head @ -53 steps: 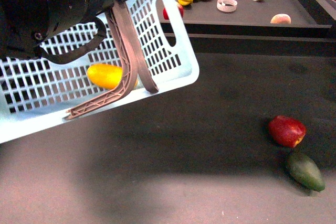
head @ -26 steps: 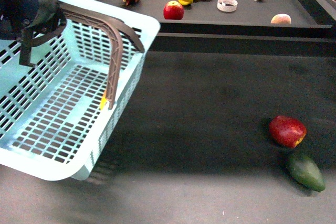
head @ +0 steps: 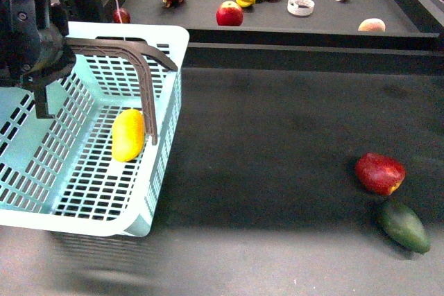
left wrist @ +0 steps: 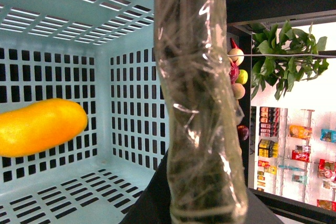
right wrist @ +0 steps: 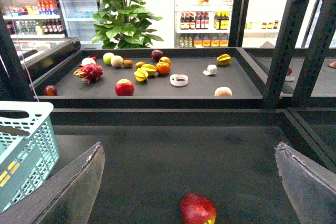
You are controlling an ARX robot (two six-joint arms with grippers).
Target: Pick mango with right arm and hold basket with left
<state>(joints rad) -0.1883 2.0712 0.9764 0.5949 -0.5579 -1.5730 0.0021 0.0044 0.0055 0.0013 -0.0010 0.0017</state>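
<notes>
**Dark desk, bright shop behind**

A dark grey matte desk spans the foreground. Behind it a black metal-framed tray shelf carries assorted fruit. Beyond, a leafy green potted plant stands before brightly lit shelves of bottled drinks.

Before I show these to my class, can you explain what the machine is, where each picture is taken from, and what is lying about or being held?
It is a two-armed robot. One picture looks forward from its body; the other two come from cameras on its wrists. In the front view the left hand grips the handle of a turquoise basket, with a yellow mango lying inside. The left wrist view looks into that basket past its plastic-wrapped handle. On the dark surface lie a red fruit and a green fruit. A shelf behind holds more fruit. The right hand is open and empty.
</notes>
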